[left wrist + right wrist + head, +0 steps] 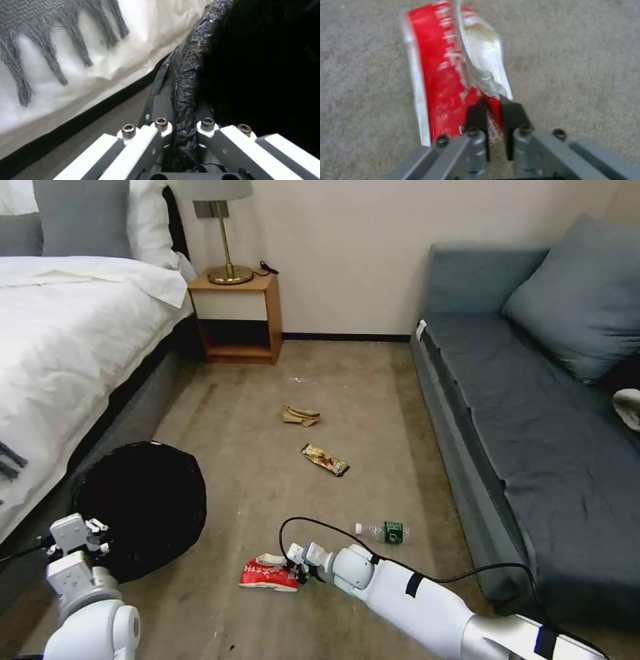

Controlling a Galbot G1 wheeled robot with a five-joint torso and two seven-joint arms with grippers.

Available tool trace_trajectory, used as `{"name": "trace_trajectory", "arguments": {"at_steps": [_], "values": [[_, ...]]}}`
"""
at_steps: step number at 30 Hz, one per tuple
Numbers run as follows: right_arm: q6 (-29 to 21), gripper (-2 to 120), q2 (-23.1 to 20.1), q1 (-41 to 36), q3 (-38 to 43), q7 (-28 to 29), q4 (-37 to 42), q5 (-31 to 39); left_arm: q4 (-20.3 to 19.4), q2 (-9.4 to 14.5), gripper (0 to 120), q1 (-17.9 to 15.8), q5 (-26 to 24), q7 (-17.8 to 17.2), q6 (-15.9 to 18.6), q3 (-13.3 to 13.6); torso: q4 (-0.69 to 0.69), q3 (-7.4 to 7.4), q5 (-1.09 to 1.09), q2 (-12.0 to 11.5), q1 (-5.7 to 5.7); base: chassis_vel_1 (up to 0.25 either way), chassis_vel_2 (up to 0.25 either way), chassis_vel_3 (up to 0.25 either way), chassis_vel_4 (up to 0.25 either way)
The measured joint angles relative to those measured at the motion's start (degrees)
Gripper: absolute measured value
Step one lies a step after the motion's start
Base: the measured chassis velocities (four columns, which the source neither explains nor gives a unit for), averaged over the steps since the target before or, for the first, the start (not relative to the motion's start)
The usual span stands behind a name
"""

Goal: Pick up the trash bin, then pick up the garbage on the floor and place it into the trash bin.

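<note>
The round black trash bin (143,507) with its bag liner (186,82) hangs beside the bed, its rim pinched by my left gripper (100,537), which is shut on it. My right gripper (298,572) is low over the carpet, closing on the torn edge of the red snack packet (268,575), also seen close up as the packet (443,75) between the black fingers (476,115). Other garbage lies on the floor: a clear bottle with a green label (383,531), a brown-gold candy wrapper (325,459) and a tan paper scrap (301,415).
A bed with white sheets (73,353) runs along the left, and a grey fringed cloth (50,37) hangs off it. A blue-grey sofa (533,413) lines the right. A wooden nightstand (237,317) with a brass lamp stands at the back wall. Carpet lies between.
</note>
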Motion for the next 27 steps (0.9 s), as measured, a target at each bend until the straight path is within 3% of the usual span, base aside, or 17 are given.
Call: {"name": "trace_trajectory", "arguments": {"at_steps": [3,8,15,21,22,26,27], "values": [[0.32,0,-0.33,-0.1,0.27,-0.07,0.36,-0.19,0.09,0.08,3,-0.06,0.05,0.0,0.01,0.04,0.0,0.0,0.0,0.0,0.0,0.0,0.0,0.0,0.0],[0.87,0,-0.54,-0.79,1.17,-0.07,1.15,-0.2,0.31,0.21,3,0.06,0.09,0.0,0.01,0.06,0.0,0.0,0.0,0.0,0.0,0.0,0.0,0.0,0.0],[2.85,0,-5.6,-4.46,9.89,5.9,14.18,6.33,1.57,1.33,3,0.64,0.05,0.0,-0.04,0.24,0.0,0.0,0.01,0.0,0.0,0.0,0.0,0.0,0.0],[5.39,0,-7.03,-6.38,15.06,8.73,19.7,7.55,2.67,1.64,3,0.63,-0.12,0.01,-0.4,0.57,-0.01,0.0,0.01,0.0,0.0,0.0,0.0,0.0,0.0],[7.98,0,-8.05,-8.1,17.78,10.75,24.75,9.87,3.47,1.68,3,0.65,-0.22,0.01,-0.63,0.93,0.0,0.0,-0.01,0.01,0.0,0.0,0.0,0.0,0.0],[8.58,0,-8.44,-8.63,18.05,11.14,26.31,10.9,3.49,1.56,3,0.66,-0.22,0.04,-0.63,1.03,0.0,0.0,0.0,0.01,0.0,0.0,0.0,0.0,0.0],[10.26,0,-8.72,-10.49,17.95,12.24,30.04,14.05,3.49,1.03,3,0.58,-0.52,0.24,-0.24,1.21,-0.01,0.0,0.0,0.01,0.0,0.0,0.0,0.0,0.0]]}}
